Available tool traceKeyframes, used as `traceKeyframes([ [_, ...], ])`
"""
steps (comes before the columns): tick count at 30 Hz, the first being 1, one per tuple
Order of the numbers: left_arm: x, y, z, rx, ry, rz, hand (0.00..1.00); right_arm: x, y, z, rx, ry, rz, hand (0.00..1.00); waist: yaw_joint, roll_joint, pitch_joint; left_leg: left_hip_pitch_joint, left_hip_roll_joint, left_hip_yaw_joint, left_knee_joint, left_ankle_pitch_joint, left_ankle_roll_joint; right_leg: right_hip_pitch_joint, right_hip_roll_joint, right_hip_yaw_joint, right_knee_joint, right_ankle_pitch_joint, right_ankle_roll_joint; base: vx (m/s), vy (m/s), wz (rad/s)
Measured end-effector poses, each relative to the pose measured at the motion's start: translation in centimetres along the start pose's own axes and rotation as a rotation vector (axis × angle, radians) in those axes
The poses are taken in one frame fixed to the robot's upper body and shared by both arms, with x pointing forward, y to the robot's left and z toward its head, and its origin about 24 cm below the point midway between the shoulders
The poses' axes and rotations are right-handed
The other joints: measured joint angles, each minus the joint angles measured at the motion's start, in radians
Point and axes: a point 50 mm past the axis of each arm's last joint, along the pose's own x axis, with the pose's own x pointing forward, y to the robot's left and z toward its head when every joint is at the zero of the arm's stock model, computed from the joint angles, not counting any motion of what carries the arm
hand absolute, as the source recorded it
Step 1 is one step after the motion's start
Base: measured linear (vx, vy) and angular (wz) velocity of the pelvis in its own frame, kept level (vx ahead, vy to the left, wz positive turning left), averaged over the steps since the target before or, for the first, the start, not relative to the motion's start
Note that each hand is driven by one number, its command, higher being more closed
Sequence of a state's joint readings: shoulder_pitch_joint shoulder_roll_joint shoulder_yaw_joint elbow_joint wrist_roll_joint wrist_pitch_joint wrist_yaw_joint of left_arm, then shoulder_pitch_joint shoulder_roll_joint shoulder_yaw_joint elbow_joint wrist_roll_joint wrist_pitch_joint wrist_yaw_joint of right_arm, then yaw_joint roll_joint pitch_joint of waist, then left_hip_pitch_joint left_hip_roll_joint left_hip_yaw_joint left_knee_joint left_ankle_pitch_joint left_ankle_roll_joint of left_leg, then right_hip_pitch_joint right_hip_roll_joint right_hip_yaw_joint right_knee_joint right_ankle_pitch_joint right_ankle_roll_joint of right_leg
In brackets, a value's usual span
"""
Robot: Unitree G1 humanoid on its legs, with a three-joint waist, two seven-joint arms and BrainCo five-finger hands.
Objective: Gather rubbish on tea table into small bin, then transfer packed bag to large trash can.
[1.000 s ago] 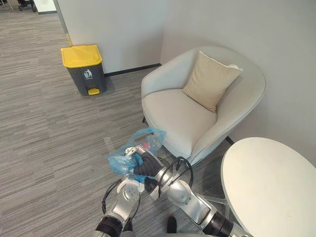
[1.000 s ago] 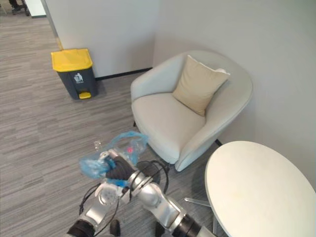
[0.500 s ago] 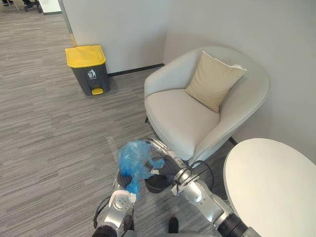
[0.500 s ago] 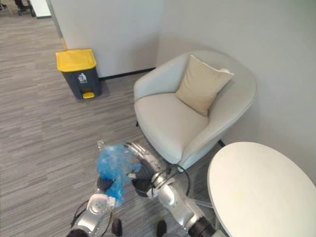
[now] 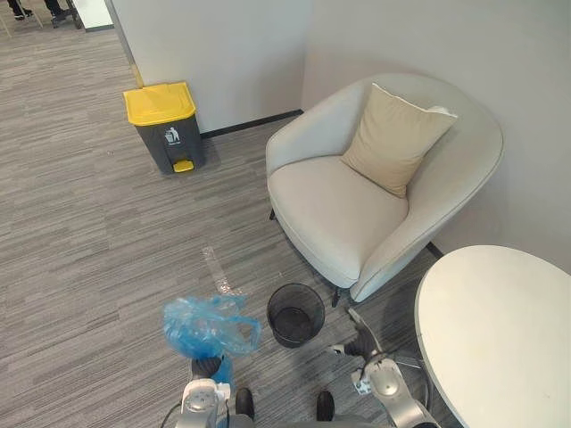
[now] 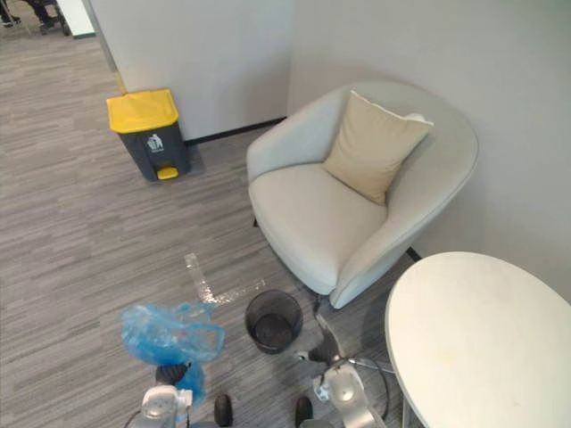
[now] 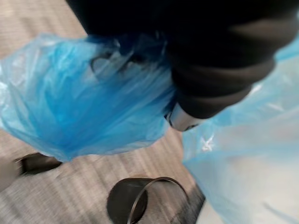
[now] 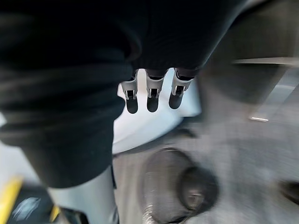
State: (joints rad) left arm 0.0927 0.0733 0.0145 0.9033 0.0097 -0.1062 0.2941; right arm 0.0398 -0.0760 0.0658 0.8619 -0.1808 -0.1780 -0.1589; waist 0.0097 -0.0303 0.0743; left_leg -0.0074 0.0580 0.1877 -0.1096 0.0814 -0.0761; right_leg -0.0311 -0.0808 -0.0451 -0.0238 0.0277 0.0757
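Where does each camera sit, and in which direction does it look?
Left eye view: on the head, looking down at blue bag, small bin; both arms enter below.
Right eye view: beside it, same scene.
Left wrist view: on the left wrist, along left hand clutching the bag; bin beyond.
Right wrist view: on the right wrist, along open right hand; bin beyond.
All four share the bin.

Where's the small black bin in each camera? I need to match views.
Left eye view: small black bin on the floor, low centre, before the armchair.
Right eye view: low centre, same spot.
Left wrist view: on the carpet past the blue bag.
Right wrist view: blurred dark round shape past the right hand, probably it.
Shared landmark: blue bag, left of it in both eye views.
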Motion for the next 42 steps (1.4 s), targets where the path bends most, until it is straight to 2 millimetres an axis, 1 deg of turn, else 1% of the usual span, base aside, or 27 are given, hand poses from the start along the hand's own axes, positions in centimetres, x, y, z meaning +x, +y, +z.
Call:
traceKeyframes([
  [2,-0.2,-0.2,-0.9,-0.016,0.044,-0.017,1.0,-0.3,-0.4,-1.8,0.081,0.096,-0.027,0.0,0.003,0.009,0.004,0.011,-0.002,0.005,0.0,-0.003,0.002,0.016,-0.001,0.004,-0.001,-0.003,-0.001,0.08,0.006,-0.06],
  [6,-0.3,-0.3,-1.7,-0.041,0.086,-0.032,1.0,-0.8,-1.0,-3.8,0.187,0.2,-0.075,0.0,0.003,0.023,0.008,0.033,-0.001,0.013,0.003,-0.007,0.0,0.033,0.0,0.009,0.0,-0.006,-0.002,0.05,0.0,-0.06],
  [10,-0.4,-0.6,-2.0,-0.091,0.108,-0.035,1.0,-0.8,-1.3,-4.0,0.253,0.216,-0.104,0.0,0.004,0.032,0.014,0.052,0.0,0.031,0.004,-0.008,0.001,0.031,0.001,0.025,0.024,-0.009,-0.002,-0.01,0.006,-0.15],
  [13,-0.4,-0.7,-2.0,-0.125,0.106,-0.025,1.0,-0.8,-0.5,-3.7,0.278,0.214,-0.095,0.0,0.007,0.029,0.022,0.067,0.0,0.063,0.005,-0.009,0.003,0.009,0.0,0.049,0.07,-0.019,0.0,-0.07,0.023,-0.28],
  [17,0.0,-0.5,-1.1,-0.135,0.081,-0.017,1.0,-0.6,0.6,-2.7,0.308,0.184,-0.082,0.0,0.007,-0.002,0.056,0.077,-0.007,0.087,0.006,-0.014,0.012,-0.037,-0.016,0.054,0.175,-0.066,0.003,-0.12,0.019,-0.08],
  [19,0.3,-0.4,-0.2,-0.14,0.055,-0.016,1.0,-0.7,1.0,-2.5,0.322,0.178,-0.084,0.0,0.005,-0.028,0.064,0.058,-0.013,0.092,0.024,-0.012,0.024,-0.075,-0.034,0.045,0.23,-0.108,0.017,-0.14,-0.004,0.16],
  [20,0.2,-0.7,-0.2,-0.16,0.06,-0.017,1.0,-0.6,1.0,-2.4,0.333,0.179,-0.088,0.0,0.017,-0.011,0.065,0.028,0.004,0.089,0.033,-0.003,0.043,-0.108,-0.038,0.029,0.336,-0.132,-0.004,-0.13,-0.01,0.19],
  [21,0.2,-0.8,0.0,-0.173,0.056,-0.015,1.0,-0.6,1.2,-2.2,0.348,0.173,-0.089,0.0,0.02,-0.014,0.063,0.003,0.009,0.079,0.056,-0.005,0.045,-0.155,-0.046,0.021,0.494,-0.167,-0.011,-0.07,-0.06,0.36],
  [22,0.3,-0.8,0.3,-0.18,0.044,-0.014,1.0,-0.8,1.5,-2.2,0.366,0.176,-0.089,0.0,0.02,-0.027,0.059,-0.021,0.007,0.054,0.097,-0.008,0.049,-0.179,-0.063,0.025,0.679,-0.211,0.006,-0.02,-0.079,0.54],
  [24,0.4,-0.5,0.7,-0.189,0.026,-0.004,1.0,-1.0,1.9,-2.4,0.379,0.186,-0.086,0.0,0.032,-0.052,0.048,-0.072,-0.003,0.03,0.169,-0.005,0.045,-0.145,-0.089,0.068,0.829,-0.249,0.03,-0.04,-0.163,0.52],
  [25,0.4,-0.4,0.7,-0.195,0.023,0.0,1.0,-0.9,1.9,-2.3,0.38,0.185,-0.087,0.0,0.033,-0.058,0.044,-0.091,-0.006,0.024,0.194,-0.005,0.045,-0.117,-0.095,0.086,0.829,-0.253,0.031,-0.12,-0.245,0.36],
  [26,0.4,-0.5,1.0,-0.203,0.015,-0.001,1.0,-0.6,1.6,-1.8,0.381,0.169,-0.092,0.0,0.042,-0.062,0.041,-0.124,-0.001,0.019,0.233,-0.005,0.045,-0.072,-0.076,0.111,0.743,-0.299,0.039,-0.14,-0.21,0.19],
  [27,0.3,-0.9,1.0,-0.215,0.017,-0.008,1.0,-0.4,1.3,-1.6,0.388,0.162,-0.102,0.0,0.049,-0.043,0.043,-0.133,0.015,0.019,0.235,0.002,0.035,-0.052,-0.058,0.107,0.686,-0.319,0.035,-0.23,-0.195,-0.08],
  [28,0.3,-1.5,1.3,-0.233,0.014,-0.018,1.0,-0.1,0.7,-1.3,0.396,0.153,-0.122,0.0,0.066,-0.003,0.046,-0.138,0.049,0.02,0.229,0.015,0.025,-0.013,-0.021,0.101,0.585,-0.329,0.02,-0.22,-0.138,-0.31],
  [29,0.1,-1.9,1.1,-0.238,0.023,-0.027,1.0,0.0,0.5,-1.2,0.419,0.154,-0.14,0.0,0.074,0.009,0.038,-0.157,0.068,0.021,0.23,0.016,0.024,0.003,-0.006,0.083,0.513,-0.342,0.0,-0.23,-0.137,-0.34],
  [30,-0.1,-2.2,0.9,-0.239,0.028,-0.035,1.0,0.1,0.4,-0.9,0.422,0.146,-0.146,0.0,0.075,0.025,0.029,-0.175,0.077,0.02,0.226,0.03,0.019,0.016,-0.001,0.059,0.459,-0.363,-0.02,-0.21,-0.154,-0.14],
  [31,-0.1,-2.5,1.0,-0.237,0.029,-0.043,1.0,0.2,0.4,-0.6,0.422,0.138,-0.147,0.0,0.074,0.029,0.033,-0.193,0.084,0.013,0.213,0.052,0.005,0.021,0.004,0.041,0.414,-0.386,-0.028,-0.28,-0.176,0.31],
  [32,-0.3,-3.1,1.0,-0.231,0.034,-0.063,1.0,0.1,0.2,-1.1,0.42,0.152,-0.157,0.0,0.057,0.058,0.04,-0.202,0.097,-0.011,0.185,0.067,0.008,0.012,0.022,-0.003,0.412,-0.372,-0.042,-0.37,-0.183,0.63],
  [33,-0.4,-3.3,0.9,-0.227,0.036,-0.07,1.0,-0.2,0.4,-1.7,0.42,0.179,-0.162,0.0,0.046,0.058,0.041,-0.202,0.108,-0.011,0.159,0.052,-0.014,0.01,0.019,-0.035,0.405,-0.363,-0.057,-0.32,-0.093,0.74],
  [34,-0.3,-3.1,1.1,-0.232,0.028,-0.062,1.0,-0.3,0.5,-2.0,0.421,0.194,-0.163,0.0,0.045,0.049,0.044,-0.205,0.111,-0.002,0.154,0.036,-0.027,0.006,0.013,-0.052,0.399,-0.353,-0.067,-0.27,-0.036,0.46],
  [35,-0.2,-2.9,1.5,-0.238,0.014,-0.056,1.0,-0.3,0.5,-2.0,0.422,0.196,-0.165,0.0,0.051,0.038,0.049,-0.216,0.11,0.011,0.196,0.037,-0.02,-0.004,0.004,-0.061,0.399,-0.344,-0.072,-0.19,-0.007,0.38],
  [36,-0.2,-2.9,1.6,-0.24,0.01,-0.056,1.0,-0.2,0.4,-1.8,0.42,0.192,-0.167,0.0,0.051,0.033,0.046,-0.239,0.106,0.03,0.339,0.019,-0.004,-0.02,-0.015,-0.08,0.395,-0.327,-0.07,-0.19,-0.002,0.35],
  [38,-0.2,-2.9,1.5,-0.239,0.013,-0.057,1.0,-0.2,0.4,-1.8,0.421,0.19,-0.169,0.0,0.046,0.024,0.05,-0.239,0.109,0.089,0.49,-0.123,0.017,-0.026,-0.045,-0.115,0.38,-0.298,-0.061,-0.16,0.063,0.42],
  [39,-0.1,-2.9,1.6,-0.24,0.011,-0.057,1.0,-0.3,0.3,-1.9,0.426,0.195,-0.172,0.0,0.046,0.022,0.051,-0.236,0.113,0.104,0.533,-0.155,0.021,-0.028,-0.054,-0.124,0.376,-0.29,-0.059,-0.11,0.14,0.49],
  [40,-0.1,-2.9,1.5,-0.239,0.014,-0.058,1.0,-0.4,0.3,-2.2,0.436,0.205,-0.18,0.0,0.046,0.02,0.05,-0.226,0.127,0.137,0.61,-0.22,0.021,-0.025,-0.075,-0.151,0.362,-0.275,-0.042,-0.06,0.141,0.53],
  [41,-0.1,-3.0,1.4,-0.235,0.023,-0.06,1.0,-0.6,0.2,-2.6,0.446,0.216,-0.191,0.0,0.042,0.022,0.049,-0.211,0.14,0.166,0.625,-0.252,0.029,-0.024,-0.087,-0.167,0.355,-0.266,-0.027,-0.04,0.215,0.66],
  [42,-0.1,-3.1,1.2,-0.232,0.033,-0.062,1.0,-0.7,0.0,-2.9,0.453,0.228,-0.201,0.0,0.038,0.039,0.04,-0.199,0.143,0.19,0.584,-0.264,0.022,-0.023,-0.089,-0.177,0.348,-0.256,-0.01,-0.03,0.243,0.65],
])
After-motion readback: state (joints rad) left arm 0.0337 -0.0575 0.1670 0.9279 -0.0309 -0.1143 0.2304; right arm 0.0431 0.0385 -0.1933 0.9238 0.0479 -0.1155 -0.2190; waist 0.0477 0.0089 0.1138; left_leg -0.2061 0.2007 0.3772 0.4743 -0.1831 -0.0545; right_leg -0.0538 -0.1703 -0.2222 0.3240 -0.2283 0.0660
